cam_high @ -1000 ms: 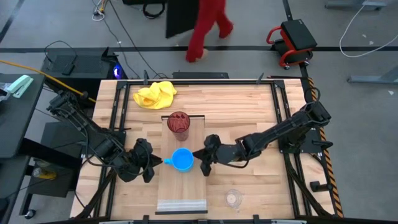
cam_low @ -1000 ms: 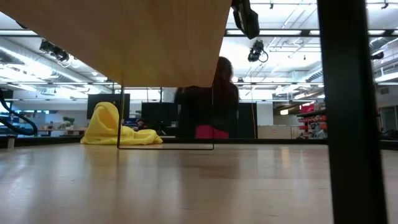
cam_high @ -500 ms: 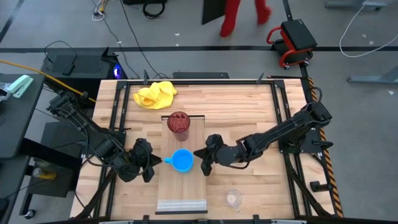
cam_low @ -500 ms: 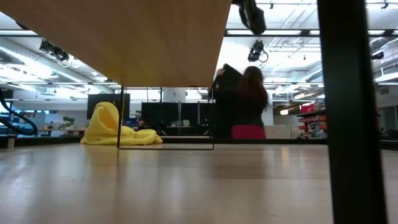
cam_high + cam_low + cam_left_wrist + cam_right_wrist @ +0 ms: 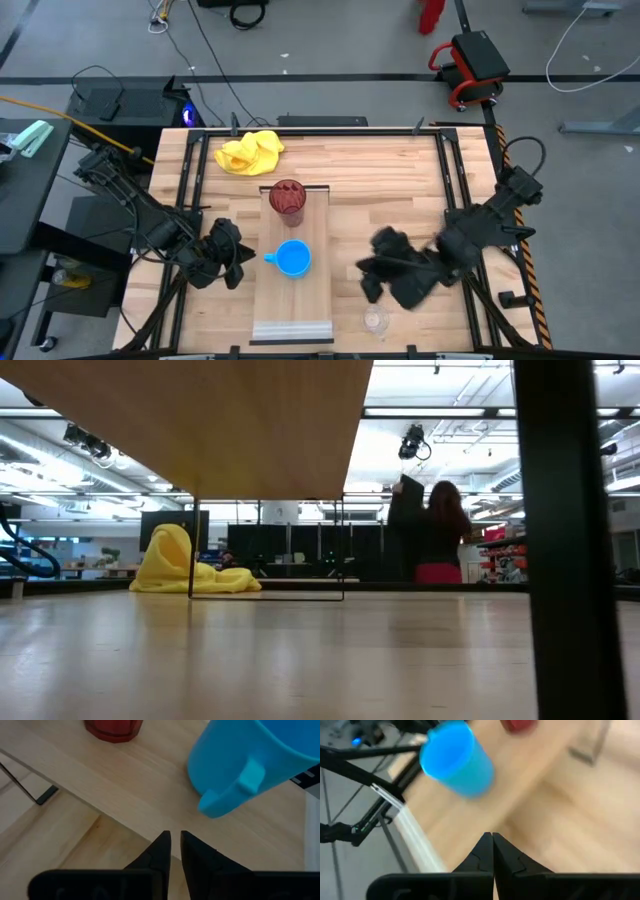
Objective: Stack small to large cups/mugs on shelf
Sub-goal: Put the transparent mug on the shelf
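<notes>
While tumbler and mug sit on shelf, right gripper, fingers together, nears glass; left gripper nearly closed, empty

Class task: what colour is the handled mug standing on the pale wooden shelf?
The mug is bright blue, seen best in the high view.

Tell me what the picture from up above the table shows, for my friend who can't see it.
A blue mug and a dark red tumbler stand on a pale shelf board, while a small clear glass cup waits on the table. The left gripper sits beside the mug's handle; the right gripper is near the glass cup.
</notes>
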